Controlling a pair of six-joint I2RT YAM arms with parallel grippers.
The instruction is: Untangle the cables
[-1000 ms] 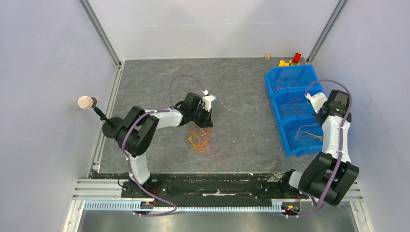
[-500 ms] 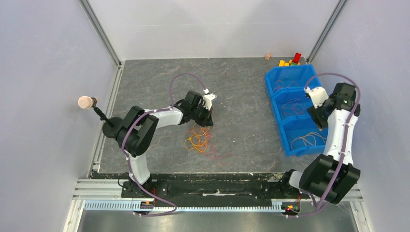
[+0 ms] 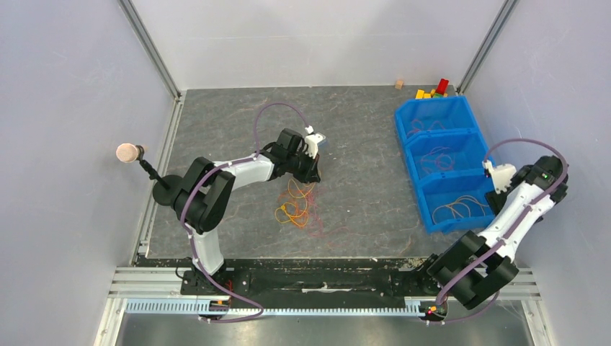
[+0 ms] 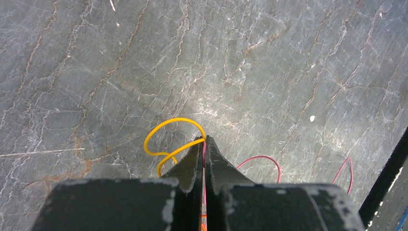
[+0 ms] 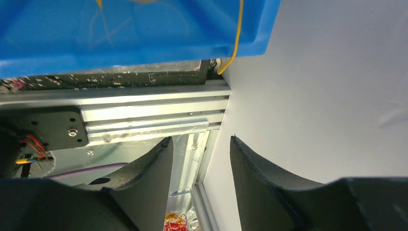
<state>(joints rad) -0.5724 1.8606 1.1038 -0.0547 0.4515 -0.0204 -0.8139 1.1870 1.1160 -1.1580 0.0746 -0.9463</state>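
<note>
At four o'clock on the table (image 3: 360, 180), the right gripper (image 5: 199, 139) hangs beside the near end of the blue bin (image 3: 461, 115), its jaws apart with nothing between them. Near the middle lie the cables (image 3: 295, 205), a loose tangle of orange, yellow and red loops. At the tangle's twelve o'clock edge the left gripper (image 4: 204, 139) is pinched tight on them, a pink-red strand between its fingers and a yellow loop running in at the tips. Farther off, at two o'clock, the bin's compartments hold thin wires (image 3: 461, 207). Coloured blocks (image 3: 434, 90) sit beyond it.
</note>
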